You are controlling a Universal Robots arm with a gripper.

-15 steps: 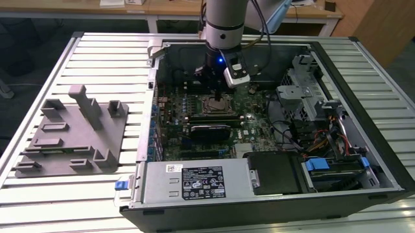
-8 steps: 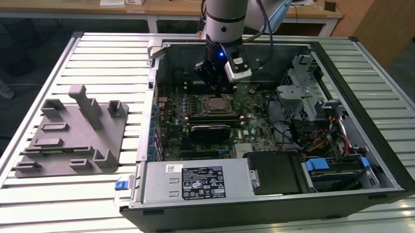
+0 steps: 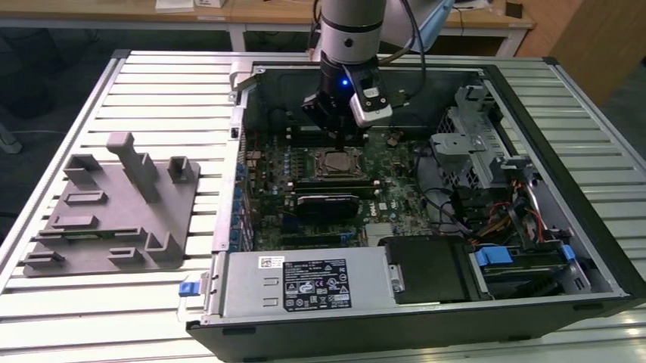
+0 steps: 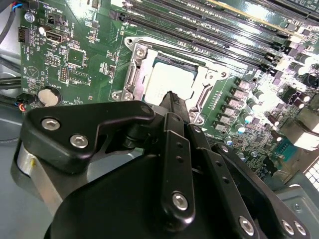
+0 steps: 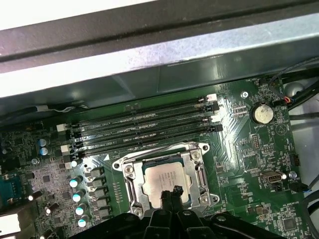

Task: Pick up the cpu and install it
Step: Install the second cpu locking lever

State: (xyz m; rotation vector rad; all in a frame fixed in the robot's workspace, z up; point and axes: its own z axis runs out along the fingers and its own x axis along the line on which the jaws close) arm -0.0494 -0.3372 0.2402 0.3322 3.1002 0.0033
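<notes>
The cpu [image 5: 164, 178] lies flat in the motherboard socket, its pale silver top showing inside the metal socket frame [image 5: 127, 177]. In the second wrist view the cpu [image 4: 167, 82] sits in that same frame [image 4: 134, 74]. My gripper [image 5: 172, 192] hovers just above the chip's near edge, its two black fingertips pressed together and holding nothing. The same fingertips show in the second wrist view, gripper [image 4: 172, 97]. In the exterior view the gripper [image 3: 338, 140] hangs inside the open computer case, right over the cpu [image 3: 333, 162].
Several memory slots [image 5: 144, 127] run along one side of the socket. A coin battery [image 5: 262, 113] sits on the board. The case wall [image 3: 242, 91], drive cage [image 3: 470, 144], power supply [image 3: 302, 283] and cables [image 3: 495, 219] ring the motherboard. A grey fixture block [image 3: 111, 208] stands on the table at the exterior view's left.
</notes>
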